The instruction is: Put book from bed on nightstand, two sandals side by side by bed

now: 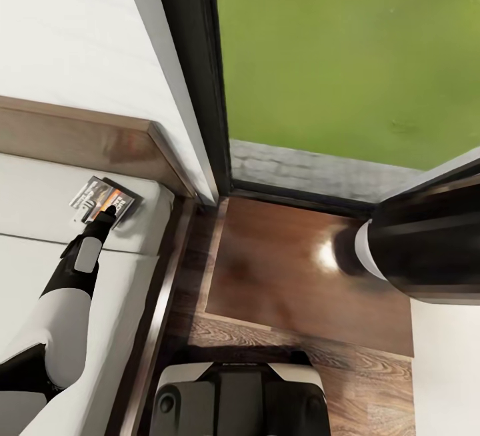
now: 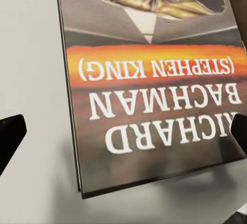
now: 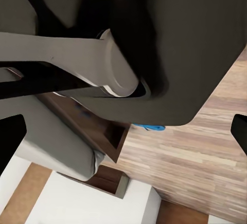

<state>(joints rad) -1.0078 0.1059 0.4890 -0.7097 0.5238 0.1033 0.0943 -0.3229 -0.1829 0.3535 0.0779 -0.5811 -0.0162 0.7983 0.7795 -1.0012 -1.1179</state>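
Observation:
The book (image 1: 101, 200) lies flat on the bed's off-white mattress (image 1: 40, 269), close to the dark wooden headboard (image 1: 80, 139). Its cover (image 2: 154, 90) has an orange band and white lettering. My left gripper (image 1: 107, 213) reaches over the book's near end and is open, with one dark fingertip (image 2: 10, 136) on each side of the cover (image 2: 239, 129). The nightstand (image 1: 300, 276), with its glossy brown top, stands beside the bed below the window. My right gripper (image 3: 125, 134) is open and empty. A sliver of blue sandal (image 3: 149, 128) shows on the floor behind my own body.
A tall dark-framed window (image 1: 200, 89) with grass outside rises behind the nightstand. My right forearm (image 1: 420, 243) hangs over the nightstand's right side. My base (image 1: 240, 396) stands on the wood-plank floor (image 1: 360, 389) between bed frame (image 1: 160, 303) and a white wall.

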